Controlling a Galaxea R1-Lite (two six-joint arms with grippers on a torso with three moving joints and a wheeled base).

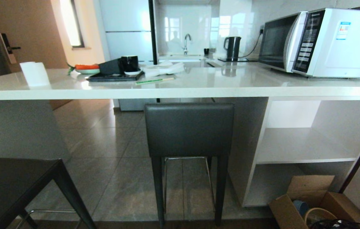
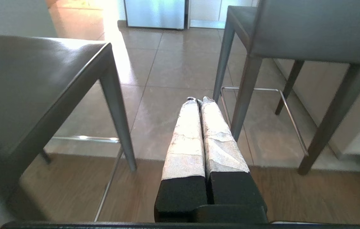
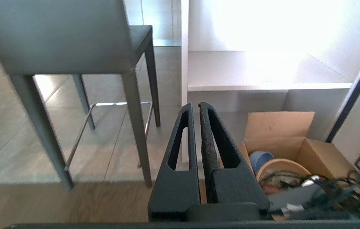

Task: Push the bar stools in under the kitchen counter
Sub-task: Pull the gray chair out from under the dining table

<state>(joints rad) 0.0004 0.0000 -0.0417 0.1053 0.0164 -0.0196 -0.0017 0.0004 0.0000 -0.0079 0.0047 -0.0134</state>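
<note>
One bar stool (image 1: 188,133) stands in the middle, right up against the white kitchen counter (image 1: 180,86), with its grey back just under the thick edge. Its seat is hidden behind that back in the head view, so how far it goes under is hard to tell. The other bar stool (image 1: 14,187) is nearer, at the left, well out from the counter; only part of its dark seat, two legs and a bit of the thin metal footrest show, and the rest is cut off. Neither arm shows in the head view. The left gripper (image 2: 199,101) hangs low between the two stools, its taped fingers pressed together and holding nothing. The right gripper (image 3: 195,104) hangs just beside the middle stool, its black fingers almost touching, also empty. Below the open shelves (image 1: 303,146) sits a cardboard box (image 1: 313,197), maybe with a bowl and cords inside.
</note>
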